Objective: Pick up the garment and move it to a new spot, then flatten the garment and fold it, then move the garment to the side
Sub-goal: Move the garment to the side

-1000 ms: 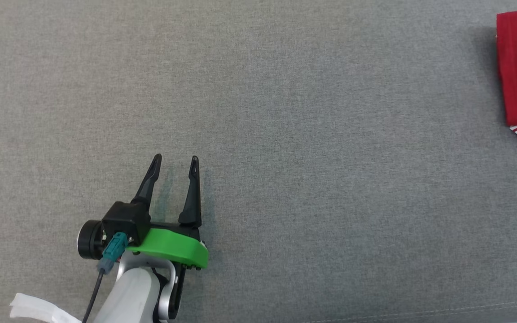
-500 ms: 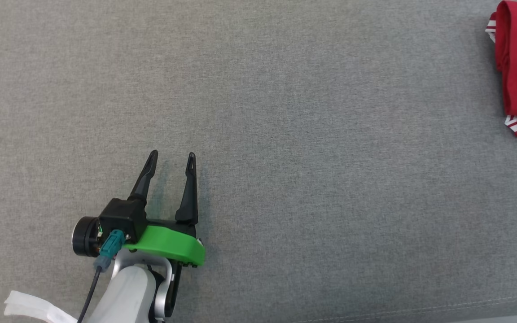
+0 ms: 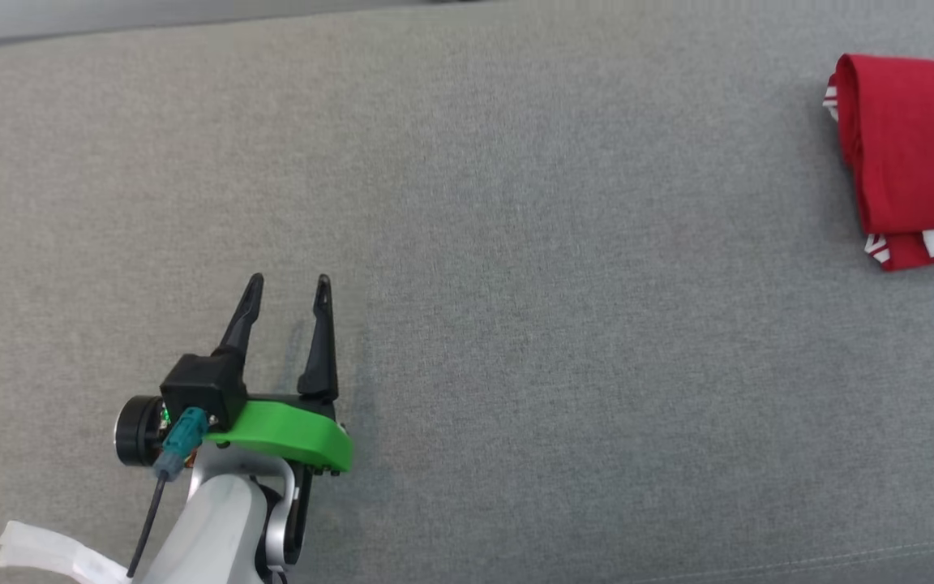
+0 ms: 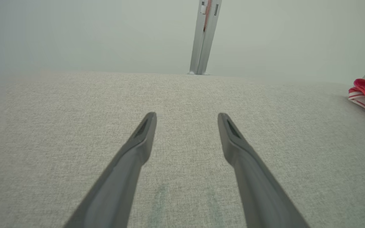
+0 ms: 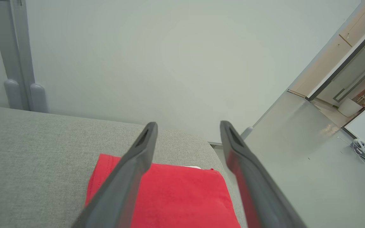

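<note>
Now: left gripper [image 3: 289, 280] well left of the garment [image 3: 909, 146], 2 fingers apart, empty, probably parked out of the way | wide bare grey surface [image 3: 556, 324] between them gives free room | garment, red and folded, lies close to the surface's right edge | right gripper [image 5: 187, 125] above the garment, fingers apart, holding nothing.

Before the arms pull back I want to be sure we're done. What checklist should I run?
1. Red garment folded: ok.
2. Garment at the right end of the grey surface: ok.
3. Left gripper open, holding nothing: ok.
4. Right gripper open, nothing between its fingers: ok.
5. Garment wholly on the surface, no overhang: cannot tell.
</note>
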Tool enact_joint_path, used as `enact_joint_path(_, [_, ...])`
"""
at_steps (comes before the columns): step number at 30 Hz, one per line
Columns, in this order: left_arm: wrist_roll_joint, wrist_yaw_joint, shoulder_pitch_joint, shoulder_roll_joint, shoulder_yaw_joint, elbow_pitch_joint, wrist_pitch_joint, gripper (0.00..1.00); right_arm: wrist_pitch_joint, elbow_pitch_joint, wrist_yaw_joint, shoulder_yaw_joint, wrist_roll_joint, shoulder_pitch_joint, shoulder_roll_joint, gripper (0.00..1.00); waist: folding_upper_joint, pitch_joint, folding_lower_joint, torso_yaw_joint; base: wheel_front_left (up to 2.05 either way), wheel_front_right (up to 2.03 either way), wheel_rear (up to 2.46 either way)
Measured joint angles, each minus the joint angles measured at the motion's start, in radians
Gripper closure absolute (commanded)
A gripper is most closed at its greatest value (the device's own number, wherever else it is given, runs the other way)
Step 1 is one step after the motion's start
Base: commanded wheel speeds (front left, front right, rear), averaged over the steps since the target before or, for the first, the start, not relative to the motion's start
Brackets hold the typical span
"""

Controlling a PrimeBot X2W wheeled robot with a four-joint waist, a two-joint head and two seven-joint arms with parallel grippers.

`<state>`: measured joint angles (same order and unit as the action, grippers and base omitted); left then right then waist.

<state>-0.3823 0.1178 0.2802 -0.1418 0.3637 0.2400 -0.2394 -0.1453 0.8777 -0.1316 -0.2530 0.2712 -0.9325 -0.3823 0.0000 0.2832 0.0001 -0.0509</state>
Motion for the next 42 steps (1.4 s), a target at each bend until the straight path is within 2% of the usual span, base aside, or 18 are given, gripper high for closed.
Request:
enact_joint_path(8, [-0.065, 0.005, -0.021, 0.031, -0.053, 0.106, -0.016, 0.0, -0.071, -0.012, 0.0, 0.097, -0.156, 0.137, 0.075, 0.0, 0.0, -0.129, 0.0, 0.013, 0.0, 0.0, 0.0])
enact_joint_path(12, [-0.075, 0.005, -0.062, 0.035, -0.067, 0.147, -0.018, 0.0, -0.089, -0.053, 0.0, 0.152, -0.216, 0.252, 0.149, 0.0, 0.0, -0.197, 0.0, 0.02, 0.0, 0.0, 0.0])
enact_joint_path(18, [-0.075, 0.005, -0.126, 0.048, -0.077, 0.163, -0.022, 0.0, -0.104, -0.179, 0.0, 0.219, -0.283, 0.423, 0.239, 0.0, 0.0, -0.287, 0.0, 0.03, 0.0, 0.0, 0.0])
enact_joint_path(25, [-0.055, 0.001, -0.177, 0.057, -0.095, 0.133, -0.023, 0.0, -0.112, -0.383, 0.0, 0.219, -0.305, 0.619, 0.306, 0.0, 0.0, -0.331, -0.0001, 0.05, 0.0, 0.0, 0.0])
enact_joint_path(32, [-0.037, -0.01, -0.215, 0.064, -0.101, 0.091, -0.023, 0.0, -0.09, -0.558, 0.0, 0.232, -0.311, 0.793, 0.331, 0.0, 0.0, -0.335, -0.0001, 0.078, 0.0, 0.0, 0.0])
enact_joint_path(42, [-0.01, -0.013, -0.252, 0.073, -0.098, 0.063, -0.023, 0.0, -0.068, -0.662, 0.0, 0.247, -0.404, 0.951, 0.332, 0.0, 0.0, -0.339, -0.0001, 0.104, 0.0, 0.0, 0.0])
